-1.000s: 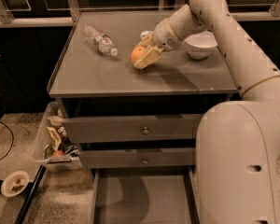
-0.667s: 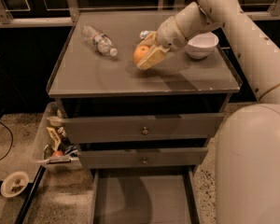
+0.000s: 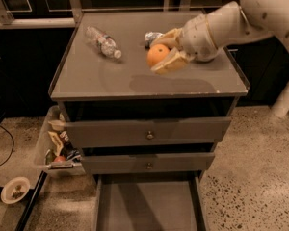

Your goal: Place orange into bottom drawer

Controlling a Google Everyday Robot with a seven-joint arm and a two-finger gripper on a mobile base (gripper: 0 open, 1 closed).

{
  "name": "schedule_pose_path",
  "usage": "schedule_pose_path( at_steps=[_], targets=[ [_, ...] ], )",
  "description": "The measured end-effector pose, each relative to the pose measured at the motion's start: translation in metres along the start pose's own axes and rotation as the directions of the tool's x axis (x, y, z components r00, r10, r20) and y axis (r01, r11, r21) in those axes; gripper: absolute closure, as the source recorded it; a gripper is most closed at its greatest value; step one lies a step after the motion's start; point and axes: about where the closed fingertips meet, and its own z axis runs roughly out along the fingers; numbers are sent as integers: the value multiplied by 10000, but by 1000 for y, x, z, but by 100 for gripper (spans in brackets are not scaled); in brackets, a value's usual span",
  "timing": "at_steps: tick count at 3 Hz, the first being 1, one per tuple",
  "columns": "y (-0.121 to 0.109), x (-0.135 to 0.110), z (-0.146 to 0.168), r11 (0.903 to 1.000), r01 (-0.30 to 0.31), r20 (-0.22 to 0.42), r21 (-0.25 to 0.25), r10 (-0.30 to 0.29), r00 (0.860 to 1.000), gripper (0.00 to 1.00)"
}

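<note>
Orange [image 3: 158,55] pinched in gripper [image 3: 159,57] over cabinet top [image 3: 106,81] | bottom drawer [image 3: 145,207] open, well below | risk: smooth round fruit slips mid-descent, rolls away.

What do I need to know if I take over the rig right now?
Gripper: shut on the orange, held over the cabinet top, right of centre.
Bottom drawer: pulled open at floor level, under the two upper drawers.
Done: orange grasped.
Left: bring it out past the cabinet's front edge, lower it, and release it in the bottom drawer.
</note>
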Motion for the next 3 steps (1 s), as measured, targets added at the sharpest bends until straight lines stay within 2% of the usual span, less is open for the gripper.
schedule_pose_path(
  at_steps=[1, 2, 3],
  targets=[
    [30, -17, -7, 9902, 801, 892, 1148, -906, 9919, 100],
    [77, 25, -25, 9824, 519, 319, 1793, -586, 9978, 100],
    [137, 88, -43, 9852, -460, -646, 1651, 573, 9963, 100]
  ],
)
